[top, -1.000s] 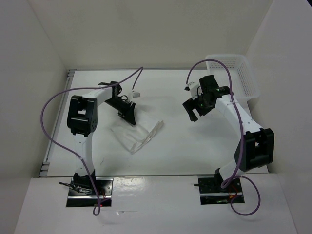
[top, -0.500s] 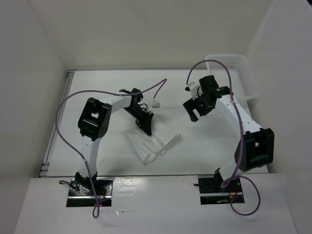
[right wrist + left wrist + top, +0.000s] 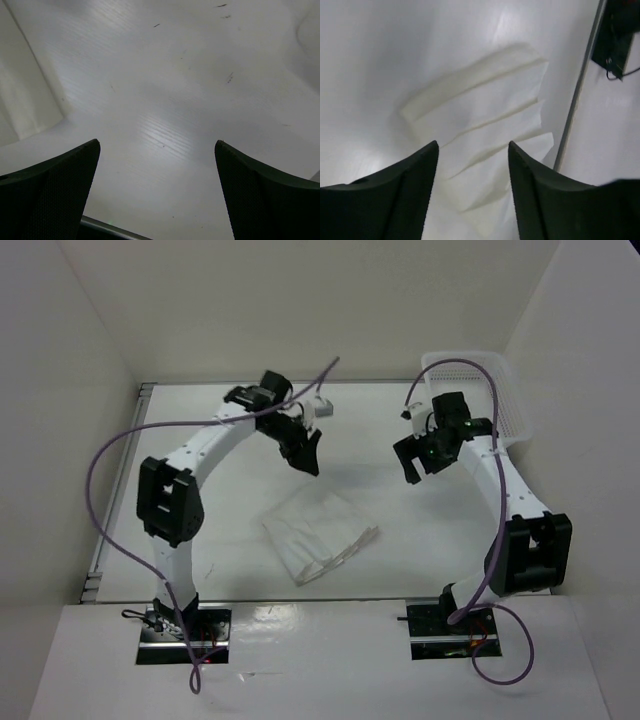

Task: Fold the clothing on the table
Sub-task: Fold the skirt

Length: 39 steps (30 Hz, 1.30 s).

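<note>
White matte bench (image 3: 400,540) carries the clothing (image 3: 320,533), a pleated pile lying folded flat near the middle of the near edge. A mesh basket (image 3: 490,390) sits in the far right corner. The left arm's (image 3: 215,440) jaws hang released, clear of the clothing. The right arm's (image 3: 500,480) jaws gape wide, empty, near the basket.

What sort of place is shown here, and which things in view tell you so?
Probably a robotics lab test cell, not a home: a left arm and a right arm mounted at a white table, plain white walls boxing it in, and a pleated white garment and mesh basket as props.
</note>
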{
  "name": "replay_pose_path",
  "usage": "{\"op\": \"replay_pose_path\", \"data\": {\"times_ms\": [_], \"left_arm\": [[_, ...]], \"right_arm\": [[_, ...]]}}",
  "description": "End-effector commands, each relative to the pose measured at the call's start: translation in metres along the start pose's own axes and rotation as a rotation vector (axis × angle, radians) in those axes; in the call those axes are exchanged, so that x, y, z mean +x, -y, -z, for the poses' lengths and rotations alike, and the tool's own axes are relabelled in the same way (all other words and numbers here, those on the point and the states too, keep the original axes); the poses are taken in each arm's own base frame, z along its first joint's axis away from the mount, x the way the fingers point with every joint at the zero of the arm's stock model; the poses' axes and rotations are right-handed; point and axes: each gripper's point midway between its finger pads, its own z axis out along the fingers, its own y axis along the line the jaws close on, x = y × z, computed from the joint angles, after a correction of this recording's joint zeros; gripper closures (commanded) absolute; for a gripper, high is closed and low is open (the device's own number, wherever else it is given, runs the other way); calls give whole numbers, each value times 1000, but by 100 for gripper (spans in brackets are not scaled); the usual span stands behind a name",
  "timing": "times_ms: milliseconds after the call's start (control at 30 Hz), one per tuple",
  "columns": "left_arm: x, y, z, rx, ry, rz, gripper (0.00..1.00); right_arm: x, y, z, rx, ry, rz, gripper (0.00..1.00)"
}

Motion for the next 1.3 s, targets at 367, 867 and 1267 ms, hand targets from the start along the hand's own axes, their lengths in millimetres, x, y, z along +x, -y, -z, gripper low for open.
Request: {"op": "replay_pose_path", "data": {"times_ms": [367, 867, 1267], "left_arm": [[142, -59, 294, -1094, 423, 489, 0], [204, -71, 313, -1210, 487, 599, 0], [203, -73, 307, -1180, 492, 595, 0]], "right_arm": [[31, 111, 93, 392, 493, -472, 1], [63, 123, 80, 435, 448, -483, 1], [61, 121, 79, 421, 452, -458, 1]]}}
